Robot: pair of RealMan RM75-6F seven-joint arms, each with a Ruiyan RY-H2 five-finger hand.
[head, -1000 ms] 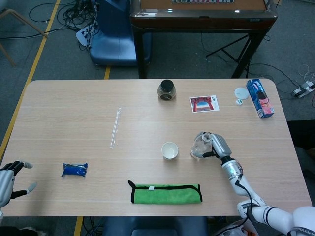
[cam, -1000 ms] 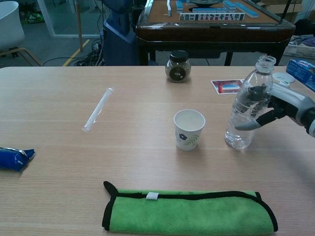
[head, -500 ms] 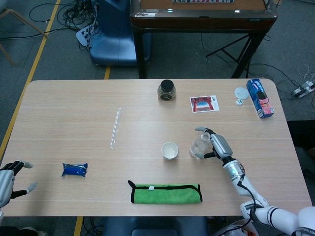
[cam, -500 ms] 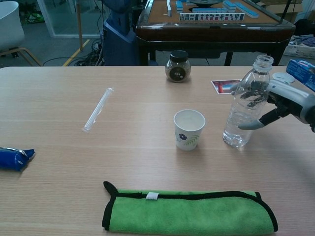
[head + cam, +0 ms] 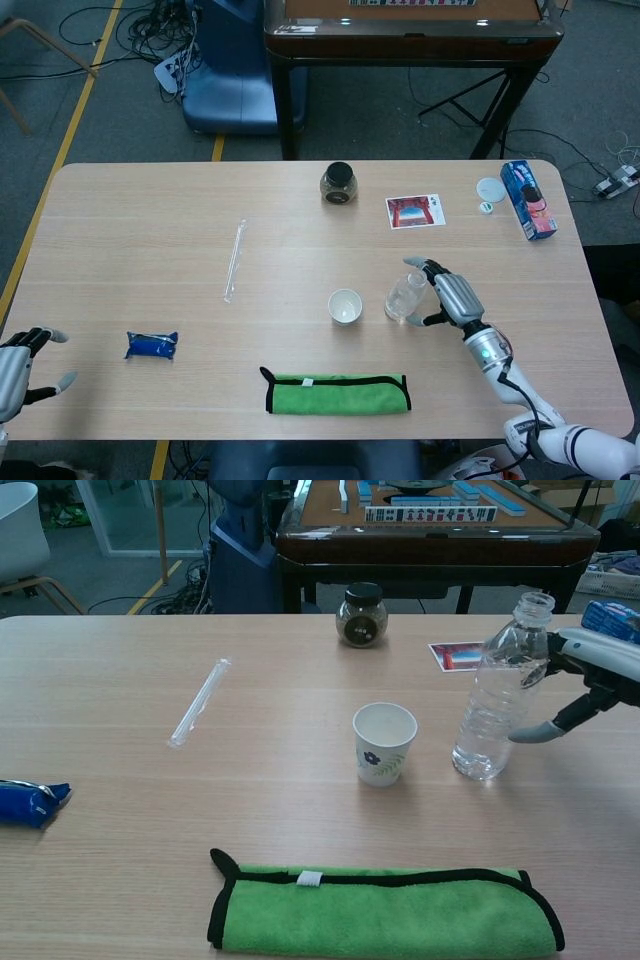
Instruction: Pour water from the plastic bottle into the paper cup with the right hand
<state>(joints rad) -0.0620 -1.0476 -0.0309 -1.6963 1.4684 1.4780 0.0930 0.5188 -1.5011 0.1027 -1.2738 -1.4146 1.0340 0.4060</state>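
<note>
The clear plastic bottle point(image 5: 403, 297) point(image 5: 497, 705) stands upright and uncapped on the table, right of the paper cup point(image 5: 344, 305) point(image 5: 384, 742). The cup is white with a small leaf print and stands upright. My right hand point(image 5: 455, 298) point(image 5: 585, 680) is just right of the bottle with its fingers spread; the fingertips point(image 5: 535, 732) reach toward the bottle's side without closing around it. My left hand point(image 5: 20, 370) lies at the table's near left corner, fingers apart and holding nothing; the chest view does not show it.
A folded green cloth point(image 5: 338, 392) point(image 5: 385, 910) lies in front of the cup. A dark jar point(image 5: 339, 183), a photo card point(image 5: 414, 211), a blue carton point(image 5: 528, 199) and a white lid point(image 5: 490, 187) sit at the back. A clear straw point(image 5: 234, 260) and blue packet point(image 5: 152, 345) lie to the left.
My right hand has let go of the bottle, spread its fingers and drawn back to the right. The bottle shifted slightly left and stays upright. The left hand has not moved.
</note>
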